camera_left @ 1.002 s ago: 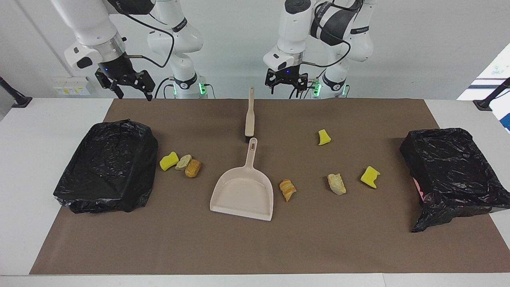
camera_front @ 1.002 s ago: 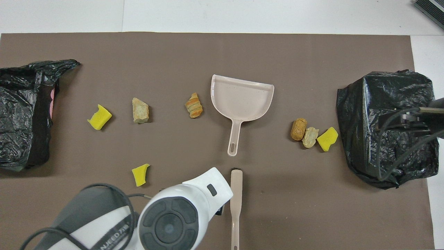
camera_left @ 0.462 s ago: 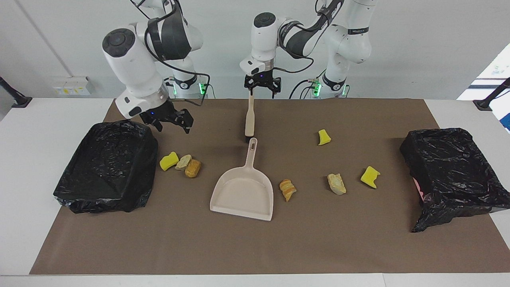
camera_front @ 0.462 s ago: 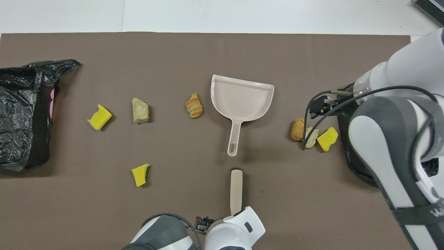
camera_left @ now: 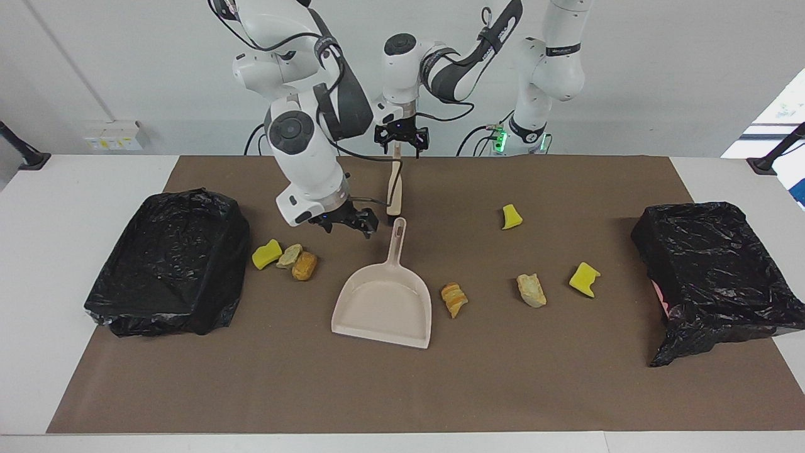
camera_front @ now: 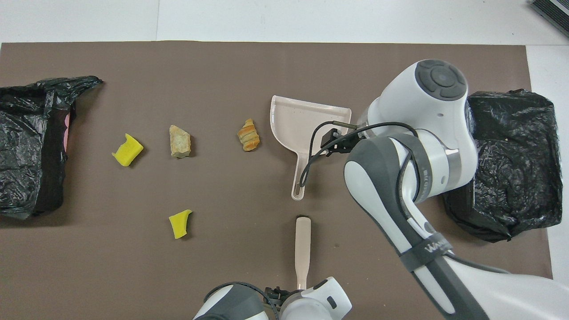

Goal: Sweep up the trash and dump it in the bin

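Facing view first. I am judging this as the opening step: both tools are lying on the counter (camera_left: 113, 189), nothing is swept yet. The left end effector (camera_left: 401, 146) is hanging over the top of the brush (camera_left: 394, 189), fingers spread to either side of the handle tip and gripping nothing. The right end effector (camera_left: 350, 224) is hovering low, open and empty, just beside the handle of the dustpan (camera_left: 383, 302).

Three pieces of trash (camera_left: 289, 256) are lying touching one another just beside the right end effector, on the side toward that arm's bin (camera_left: 166, 261). Four more pieces are scattered from the dustpan's mouth toward the second bin (camera_left: 710, 270), well apart from both end effectors. In both bins I am seeing only black liner, no trash.

Next, I think each end effector is needing to come down square on its handle and close before anything lifts.

Overhead view. The right end effector (camera_front: 332, 141) is showing over the dustpan (camera_front: 306, 120) where the handle joins the pan, and its arm is covering the three-piece cluster. The left end effector (camera_front: 275, 294) is sitting at the near tip of the brush (camera_front: 302, 242). Four pieces of trash (camera_front: 180, 141) are showing, and both lined bins, one (camera_front: 26, 146) and the other (camera_front: 511, 178), are showing no trash.
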{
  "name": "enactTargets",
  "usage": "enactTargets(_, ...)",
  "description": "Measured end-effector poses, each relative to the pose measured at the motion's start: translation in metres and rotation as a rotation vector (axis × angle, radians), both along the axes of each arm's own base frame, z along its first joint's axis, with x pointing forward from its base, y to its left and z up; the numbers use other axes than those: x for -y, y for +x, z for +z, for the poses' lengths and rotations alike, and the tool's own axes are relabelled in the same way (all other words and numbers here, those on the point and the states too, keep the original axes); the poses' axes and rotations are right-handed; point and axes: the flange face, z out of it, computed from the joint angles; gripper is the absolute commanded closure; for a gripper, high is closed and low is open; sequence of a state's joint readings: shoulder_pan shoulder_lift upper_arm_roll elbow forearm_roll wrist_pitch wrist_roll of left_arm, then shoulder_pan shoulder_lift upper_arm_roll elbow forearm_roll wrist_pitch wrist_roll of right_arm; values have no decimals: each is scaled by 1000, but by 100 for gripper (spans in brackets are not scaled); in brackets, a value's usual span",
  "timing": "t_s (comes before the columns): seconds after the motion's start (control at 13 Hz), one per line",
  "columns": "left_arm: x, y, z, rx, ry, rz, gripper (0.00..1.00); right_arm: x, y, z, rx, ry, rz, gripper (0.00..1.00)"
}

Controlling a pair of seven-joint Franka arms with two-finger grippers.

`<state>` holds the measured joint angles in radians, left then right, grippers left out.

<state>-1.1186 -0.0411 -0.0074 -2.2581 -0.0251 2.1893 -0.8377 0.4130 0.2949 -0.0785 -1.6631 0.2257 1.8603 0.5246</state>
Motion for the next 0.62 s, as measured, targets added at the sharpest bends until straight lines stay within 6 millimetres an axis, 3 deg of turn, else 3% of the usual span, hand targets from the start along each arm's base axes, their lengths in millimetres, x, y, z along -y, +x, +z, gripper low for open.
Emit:
enactTargets(0.23,5,-6,-21,-13,29,-13,0,-18,-2,-25,-51,32,-17,0)
enactTargets(0.39,8,-8,-29,-16,35,-7,0,-49,-10,-45,-65,27,-2,0)
enactTargets(0.54,8,-8,-28,-15,34,-1,29,-69,-19,-62,-81,15,25,0)
enactTargets(0.62,9,-9,-28,-17,34,1,53,-70,-21,-67,-89,11,29,0)
